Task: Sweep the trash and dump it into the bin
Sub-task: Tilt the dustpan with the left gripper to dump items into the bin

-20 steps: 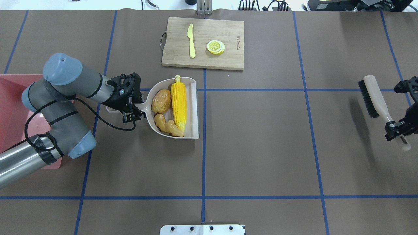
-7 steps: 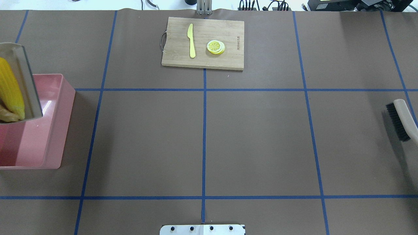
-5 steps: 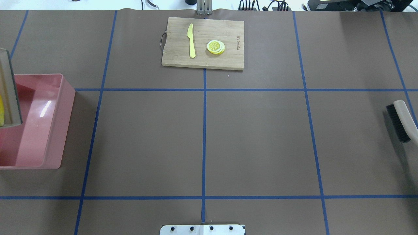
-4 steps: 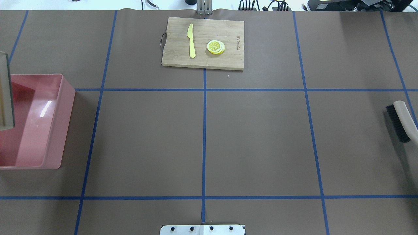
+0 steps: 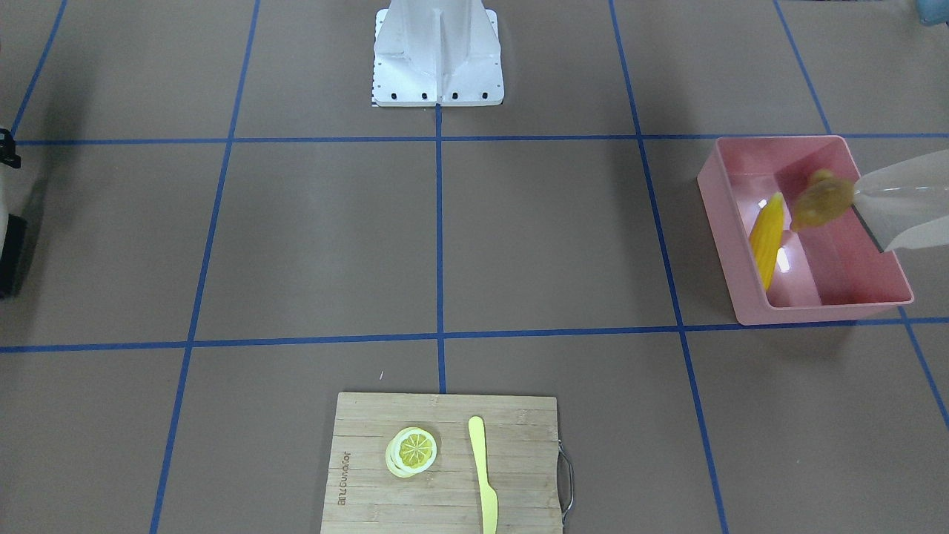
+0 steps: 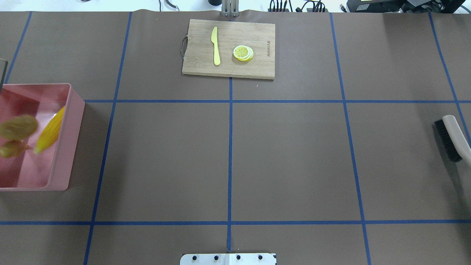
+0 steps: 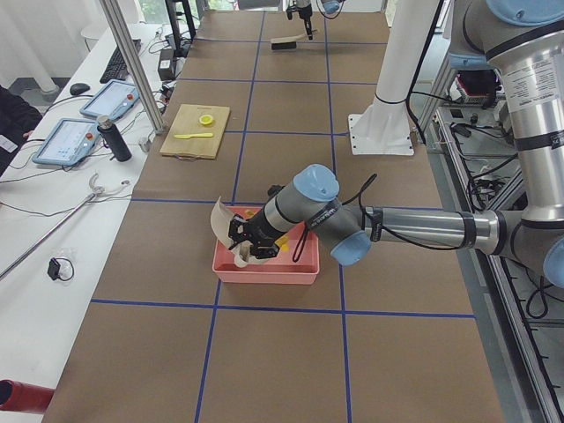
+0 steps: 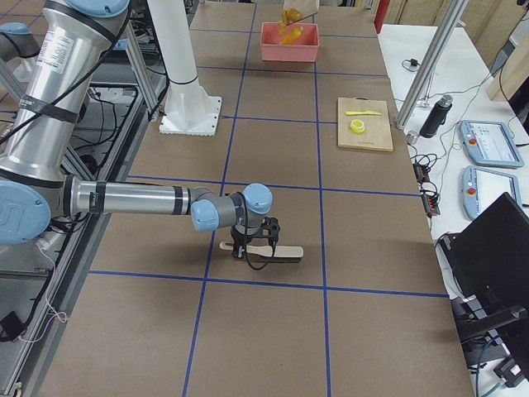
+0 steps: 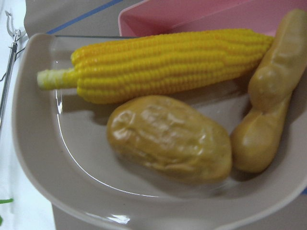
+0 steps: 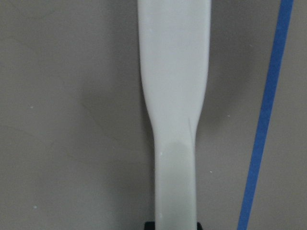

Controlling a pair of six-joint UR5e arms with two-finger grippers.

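The pink bin [image 6: 75, 127] stands at the table's left end, on the right in the front view [image 5: 723, 230]. The beige dustpan [image 5: 904, 208] is tilted over it. The yellow corn cob [image 6: 49, 129], brown potato [image 6: 17, 127] and tan ginger root [image 6: 11, 149] are blurred, dropping into the bin. In the left wrist view the corn [image 9: 163, 62], potato [image 9: 168, 139] and ginger [image 9: 268, 100] lie on the pan [image 9: 38, 143]. My left gripper [image 7: 254, 249] is shut on the pan's handle. My right gripper [image 8: 252, 241] is shut on the brush's white handle [image 10: 174, 120], low over the table.
A wooden cutting board [image 6: 257, 33] with a pale yellow knife [image 6: 215, 46] and a lemon slice [image 6: 243, 53] lies at the far middle. The brush head [image 6: 450, 138] is at the right edge. The robot's base plate [image 5: 437, 55] is at the near middle.
The left arm carried the loaded dustpan from the table's middle to above the bin and tipped it. The corn, potato and ginger now fall into the bin. The brush moved to the right and nearer.
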